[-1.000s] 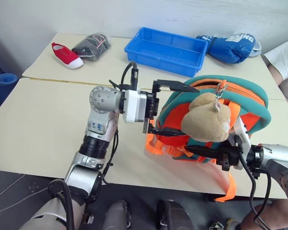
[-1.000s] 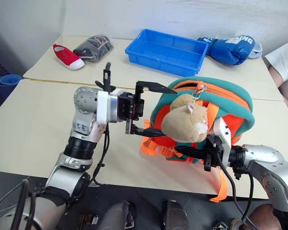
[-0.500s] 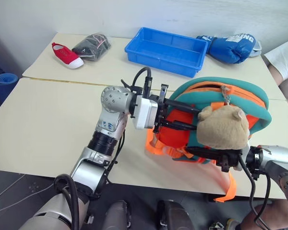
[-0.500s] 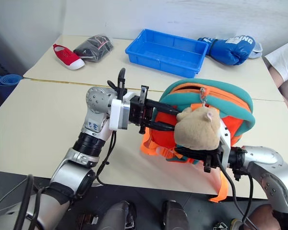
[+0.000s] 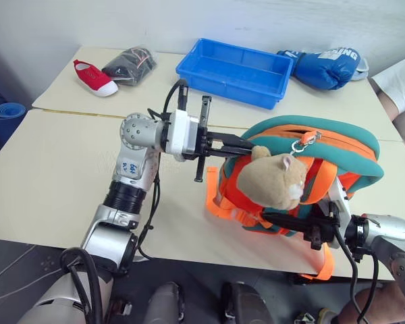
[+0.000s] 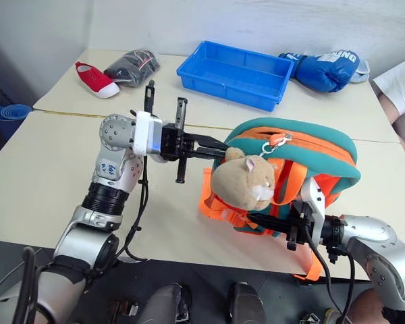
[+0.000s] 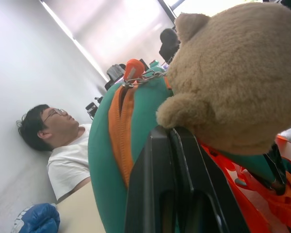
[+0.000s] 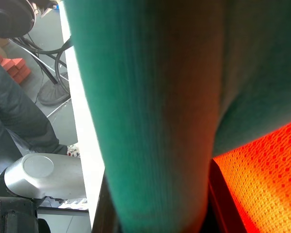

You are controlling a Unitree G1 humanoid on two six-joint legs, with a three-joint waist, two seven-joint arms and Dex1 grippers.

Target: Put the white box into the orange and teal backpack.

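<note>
You can read only part of white lettering, "ING", on the blue boxing glove (image 5: 324, 66); nothing else is legible.

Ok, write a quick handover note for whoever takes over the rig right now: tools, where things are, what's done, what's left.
Left tool: shut at the plush toy on the backpack's zip.
Right tool: shut on the backpack's near lower edge.
Backpack: held by the right tool only over the near table, zip side up.
Blue tray: on the far table, nothing in it.
Done: backpack gripped by the right tool.
Left: pull the zip shut by the plush toy; the white box, which I can't see, is most likely inside already.
</note>
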